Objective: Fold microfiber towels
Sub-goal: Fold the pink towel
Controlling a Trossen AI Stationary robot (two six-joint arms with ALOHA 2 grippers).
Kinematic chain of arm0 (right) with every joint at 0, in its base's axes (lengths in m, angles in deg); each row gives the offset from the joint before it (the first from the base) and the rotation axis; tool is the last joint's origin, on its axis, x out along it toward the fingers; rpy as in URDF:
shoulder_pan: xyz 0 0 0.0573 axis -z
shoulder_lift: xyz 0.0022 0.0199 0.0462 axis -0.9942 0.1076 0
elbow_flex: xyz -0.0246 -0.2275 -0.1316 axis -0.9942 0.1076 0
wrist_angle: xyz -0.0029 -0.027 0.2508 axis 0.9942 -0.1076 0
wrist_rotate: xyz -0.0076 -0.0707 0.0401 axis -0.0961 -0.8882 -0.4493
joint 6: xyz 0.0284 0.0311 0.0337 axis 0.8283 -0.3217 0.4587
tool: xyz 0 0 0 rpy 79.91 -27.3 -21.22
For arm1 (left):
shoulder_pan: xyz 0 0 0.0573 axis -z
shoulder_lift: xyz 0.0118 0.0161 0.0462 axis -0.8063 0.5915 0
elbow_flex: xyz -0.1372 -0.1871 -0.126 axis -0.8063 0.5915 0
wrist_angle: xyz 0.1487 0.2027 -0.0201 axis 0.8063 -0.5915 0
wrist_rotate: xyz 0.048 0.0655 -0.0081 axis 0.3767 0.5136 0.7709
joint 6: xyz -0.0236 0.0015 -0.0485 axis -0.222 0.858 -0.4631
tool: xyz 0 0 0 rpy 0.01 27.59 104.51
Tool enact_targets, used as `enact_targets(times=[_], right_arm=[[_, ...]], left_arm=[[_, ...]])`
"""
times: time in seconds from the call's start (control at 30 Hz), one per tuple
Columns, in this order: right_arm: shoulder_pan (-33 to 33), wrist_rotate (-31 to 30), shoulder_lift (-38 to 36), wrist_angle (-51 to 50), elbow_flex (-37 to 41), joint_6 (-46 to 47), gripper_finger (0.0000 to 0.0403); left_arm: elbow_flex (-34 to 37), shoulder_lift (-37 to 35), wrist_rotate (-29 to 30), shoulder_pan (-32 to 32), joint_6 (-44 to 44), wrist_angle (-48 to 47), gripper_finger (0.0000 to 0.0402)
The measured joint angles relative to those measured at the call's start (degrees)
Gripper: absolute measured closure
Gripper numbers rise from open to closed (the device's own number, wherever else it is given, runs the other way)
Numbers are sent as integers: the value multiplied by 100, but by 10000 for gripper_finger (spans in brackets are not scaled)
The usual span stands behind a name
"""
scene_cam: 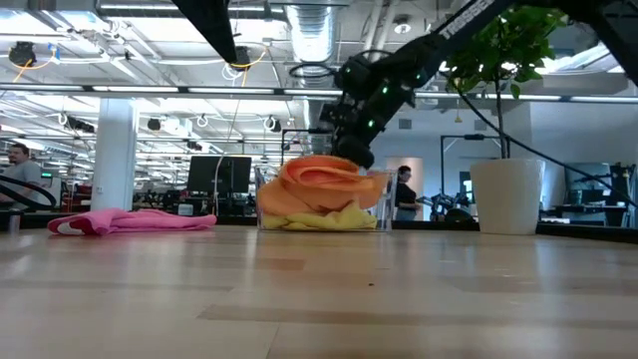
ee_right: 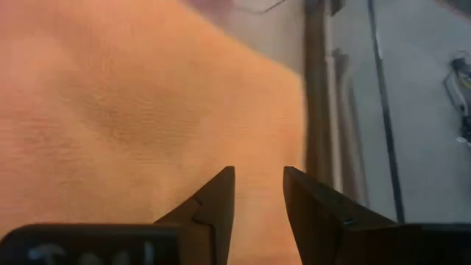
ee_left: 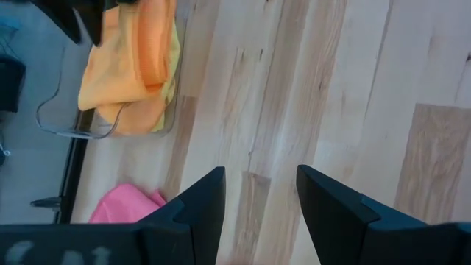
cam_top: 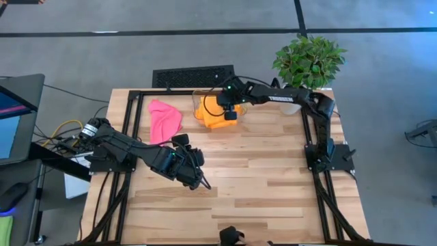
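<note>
A clear plastic bin (scene_cam: 384, 204) stands at the table's far middle, heaped with orange towels (cam_top: 212, 113) over a yellow one (scene_cam: 324, 221). A hot pink towel (cam_top: 165, 119) lies crumpled on the table left of the bin. My right gripper (cam_top: 231, 113) is open and points down at the top orange towel (ee_right: 110, 110), right at its surface (scene_cam: 319, 175). My left gripper (cam_top: 199, 182) is open and empty over bare wood at the table's left middle, with the bin (ee_left: 110, 129) and the pink towel (ee_left: 129, 205) ahead of it. My right gripper comes at the top orange towel from above with open fingers (ee_right: 213, 199). I cannot tell whether the fingertips touch the cloth.
A potted plant (cam_top: 308, 61) stands at the far right corner, its white pot (scene_cam: 506, 194) right of the bin. A small dark object (cam_top: 231, 236) sits at the near edge. Bare wood spreads across the middle and near part of the table (cam_top: 273, 178).
</note>
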Motion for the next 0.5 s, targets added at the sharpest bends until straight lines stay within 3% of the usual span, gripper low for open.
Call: enact_targets(times=[0.2,0.5], right_arm=[[-160,-21,-882,-500,0,-69,263],[-1182,57,-2318,-1769,-7,-70,266]], left_arm=[[0,0,240,2,-310,-134,239],[2,0,222,18,-2571,-2021,239]])
